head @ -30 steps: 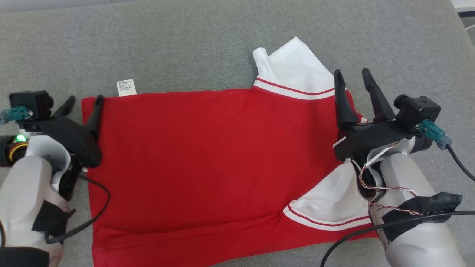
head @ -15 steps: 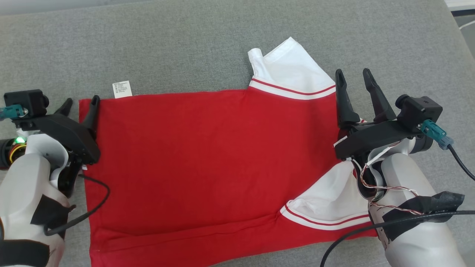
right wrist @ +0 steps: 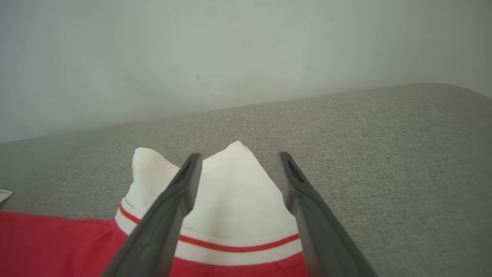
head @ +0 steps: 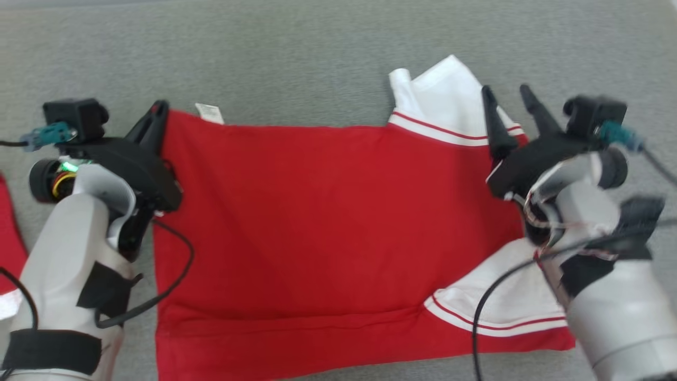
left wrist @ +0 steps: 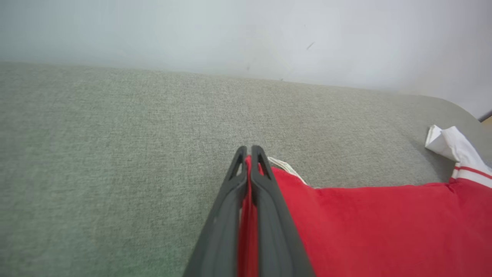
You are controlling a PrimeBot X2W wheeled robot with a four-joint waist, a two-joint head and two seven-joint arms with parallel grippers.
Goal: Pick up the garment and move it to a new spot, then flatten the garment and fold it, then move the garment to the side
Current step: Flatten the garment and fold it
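Head cam: steep look-down on garment (head: 328, 227). Wrist cams: low, close, facing wall (left wrist: 246, 34); all share garment's far edge.

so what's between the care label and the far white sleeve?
Bare grey cushion from care label to white sleeve, just beyond the edge of the red shirt. Head view shows it.

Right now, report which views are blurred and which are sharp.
Head view: motion-smeared, worst on the right pincer. Left wrist view: crisp left pincer and garment, soft even light. Right wrist view: sharp, flat light, no glare.
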